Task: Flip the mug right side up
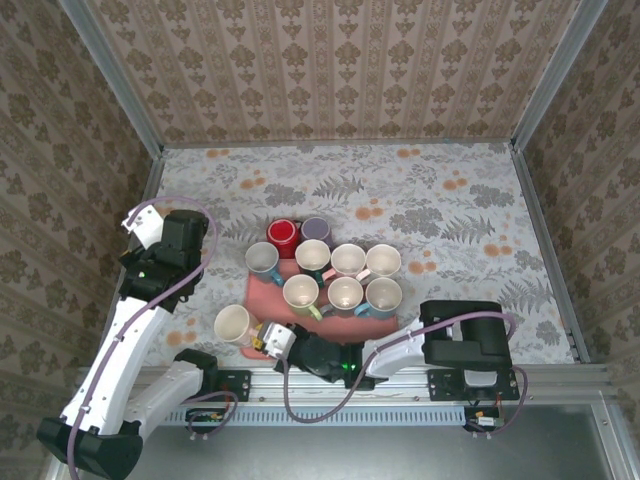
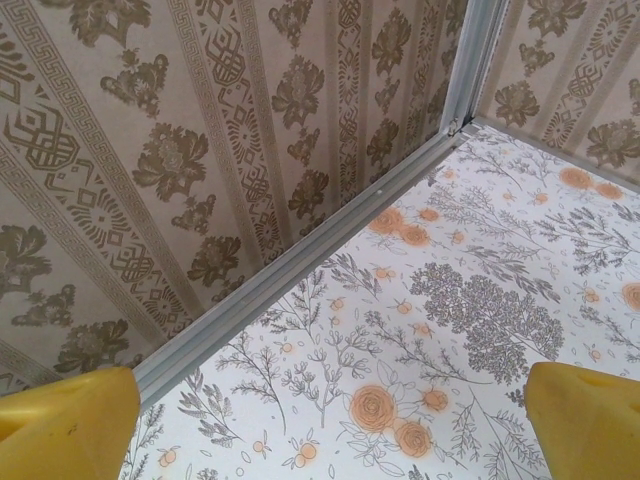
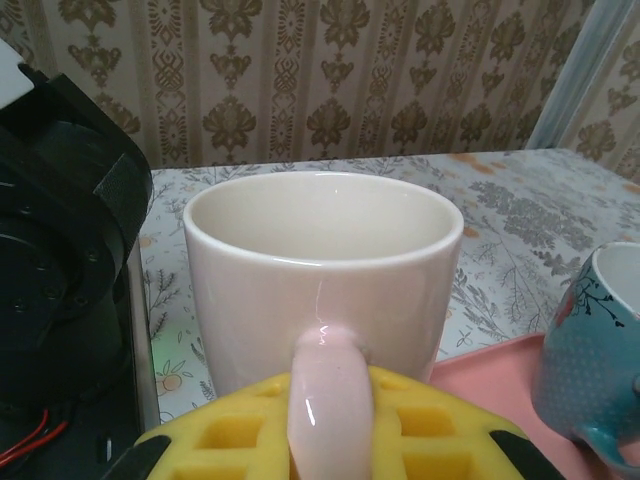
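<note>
Top external, mug: the cream mug [image 1: 233, 325] is held mouth up above the counter [image 1: 450, 200], just off the near-left corner of the pink mat [image 1: 372, 326].
Top external, right arm: it lies low along the counter's near edge and reaches left. The right gripper [image 1: 264, 340] is at the mug's right side.
Right wrist, grip: the yellow fingers [image 3: 230, 440] are pinching the mug's pale pink handle [image 3: 325, 400], one on each side. The handle points toward the camera.
Right wrist, mug attitude: upright, rim level, glossy cream inside with nothing in it.
Right wrist, neighbour: a teal dotted mug [image 3: 600, 340] stands on the pink mat to the right, near the cream mug but apart from it.
Right wrist, left edge: a black arm housing [image 3: 60, 250] sits close beside the mug.
Left wrist, fingers: the left gripper [image 2: 325, 425] has its yellow fingers [image 2: 70, 425] spread wide, one in each lower corner. Nothing is between them, and they face the counter's patterned surface and the wall corner.
Top external, left arm: raised over the left side of the counter, well apart from the cream mug.
Top external, other mugs: nine other mugs [image 1: 345, 295] are grouped, seven mouths up and the red and purple ones upside down, at the mat. I cannot tell whether the red mug [image 1: 283, 238] and purple mug [image 1: 316, 230] at the far edge stand on it.
</note>
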`<act>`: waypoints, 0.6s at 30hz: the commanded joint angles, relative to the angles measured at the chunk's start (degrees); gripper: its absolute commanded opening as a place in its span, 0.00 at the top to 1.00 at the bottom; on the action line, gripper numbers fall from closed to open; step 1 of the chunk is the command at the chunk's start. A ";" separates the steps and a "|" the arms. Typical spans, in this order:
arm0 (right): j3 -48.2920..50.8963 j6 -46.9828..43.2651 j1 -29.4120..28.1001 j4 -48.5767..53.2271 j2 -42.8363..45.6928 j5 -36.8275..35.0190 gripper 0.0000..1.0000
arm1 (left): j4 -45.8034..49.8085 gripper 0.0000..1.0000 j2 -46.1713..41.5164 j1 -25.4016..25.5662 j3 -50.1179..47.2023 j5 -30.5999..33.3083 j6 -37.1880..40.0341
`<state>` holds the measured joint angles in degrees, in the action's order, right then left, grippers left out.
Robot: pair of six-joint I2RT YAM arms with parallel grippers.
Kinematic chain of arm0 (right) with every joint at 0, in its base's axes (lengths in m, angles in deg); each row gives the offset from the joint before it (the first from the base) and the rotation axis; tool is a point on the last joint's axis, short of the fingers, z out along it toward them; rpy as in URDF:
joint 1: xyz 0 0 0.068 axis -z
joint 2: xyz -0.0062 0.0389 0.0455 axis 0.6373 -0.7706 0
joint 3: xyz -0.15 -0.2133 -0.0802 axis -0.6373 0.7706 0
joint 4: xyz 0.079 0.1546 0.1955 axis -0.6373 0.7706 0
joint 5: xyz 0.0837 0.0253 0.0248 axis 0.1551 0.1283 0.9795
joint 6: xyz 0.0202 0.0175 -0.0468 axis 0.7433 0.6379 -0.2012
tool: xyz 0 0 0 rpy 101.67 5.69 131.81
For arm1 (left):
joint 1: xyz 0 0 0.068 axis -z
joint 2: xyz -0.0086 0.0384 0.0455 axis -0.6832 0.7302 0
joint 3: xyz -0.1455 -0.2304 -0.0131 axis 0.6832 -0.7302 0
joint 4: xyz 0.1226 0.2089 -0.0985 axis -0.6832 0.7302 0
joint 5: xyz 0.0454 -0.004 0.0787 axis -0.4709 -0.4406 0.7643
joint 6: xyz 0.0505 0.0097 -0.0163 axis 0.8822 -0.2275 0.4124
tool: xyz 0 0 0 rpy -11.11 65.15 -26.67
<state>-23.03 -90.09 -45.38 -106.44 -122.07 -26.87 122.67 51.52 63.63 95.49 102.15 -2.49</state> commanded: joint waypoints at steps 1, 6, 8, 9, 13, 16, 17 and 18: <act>-1.05 -1.21 -1.22 -5.37 -0.70 -7.29 1.00 | -0.87 0.00 -0.45 -0.25 -0.43 -0.28 -0.19; -2.85 0.04 -2.86 -0.49 -0.27 -12.12 1.00 | -1.04 0.00 -0.40 -0.23 -0.46 -0.39 -0.16; -2.83 0.09 -3.49 -0.43 -0.77 -13.88 1.00 | -0.98 0.00 -0.41 -0.28 -0.44 -0.31 -0.14; -2.73 0.38 -3.71 -0.24 -1.26 -14.71 1.00 | -0.95 0.00 -0.40 -0.25 -0.44 -0.39 -0.15; -2.11 3.93 -3.78 0.99 -3.15 -15.31 1.00 | -1.14 0.00 -0.51 -0.18 -0.67 -0.55 -0.19; -2.32 5.83 -3.30 1.71 -3.86 -15.69 1.00 | -1.22 0.00 -0.51 -0.14 -0.70 -0.64 -0.19; -2.51 6.74 -2.97 2.53 -3.99 -15.72 1.00 | -1.26 0.00 -0.53 -0.08 -0.70 -0.66 -0.18; -2.65 7.75 -2.76 3.47 -3.97 -15.73 1.00 | -1.38 0.00 -0.48 -0.14 -0.73 -0.80 -0.15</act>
<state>-23.51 -86.20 -48.72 -101.98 -125.98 -39.57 122.26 51.52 63.63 95.49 101.47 -2.49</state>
